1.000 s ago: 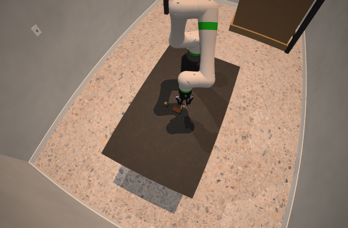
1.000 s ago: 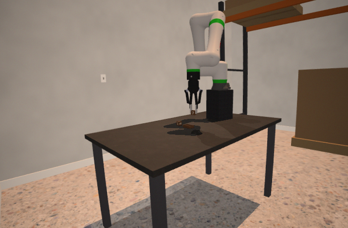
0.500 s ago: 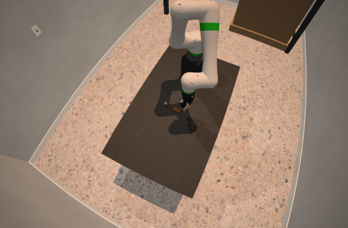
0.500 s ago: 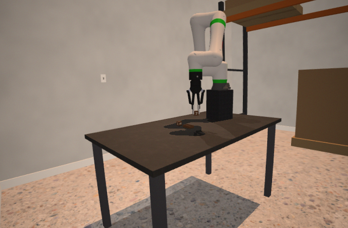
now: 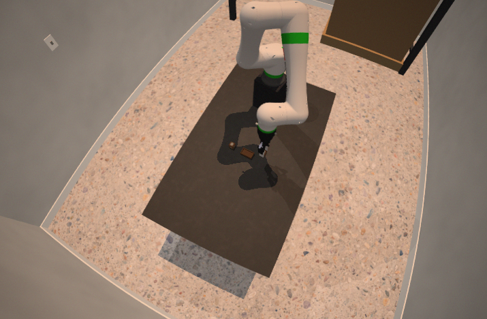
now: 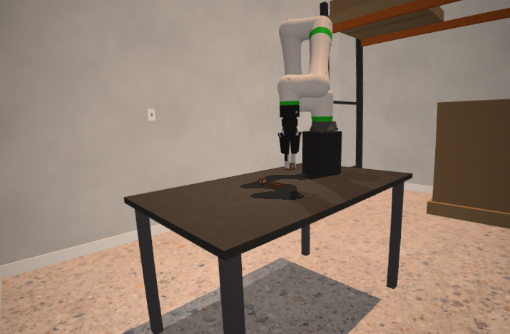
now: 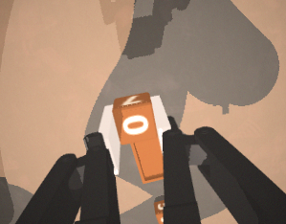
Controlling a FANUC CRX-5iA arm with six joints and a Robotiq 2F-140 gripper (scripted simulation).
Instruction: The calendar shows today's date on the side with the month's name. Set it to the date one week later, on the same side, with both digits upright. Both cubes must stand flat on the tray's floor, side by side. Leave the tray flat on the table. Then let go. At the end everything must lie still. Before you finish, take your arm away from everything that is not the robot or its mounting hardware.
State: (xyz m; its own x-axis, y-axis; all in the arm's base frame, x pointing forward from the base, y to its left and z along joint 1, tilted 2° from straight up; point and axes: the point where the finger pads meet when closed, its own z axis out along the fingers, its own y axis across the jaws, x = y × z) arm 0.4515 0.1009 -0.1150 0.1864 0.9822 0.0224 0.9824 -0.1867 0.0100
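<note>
Gripping an orange cube (image 7: 135, 122) between its white fingertip pads (image 7: 108, 130), the pincer (image 7: 137, 138) stands nearly closed, fingers narrowed onto the cube's two side faces. In the wrist view the cube's near face shows a white "0"; the adjoining upper face bears another white mark, too foreshortened to read. The pincer points straight down and carries the cube (image 6: 291, 165) in the air, above the table (image 6: 207, 213) and apart from it. Below and slightly to one side lies the flat orange-brown tray (image 5: 247, 153), resting on the table with no cube in it. A second cube (image 5: 232, 145) sits on the table near the tray, apart from it. Behind the pincer, the white arm (image 6: 302, 84) rises from a black pedestal (image 6: 332, 165) standing on the table's far end.
</note>
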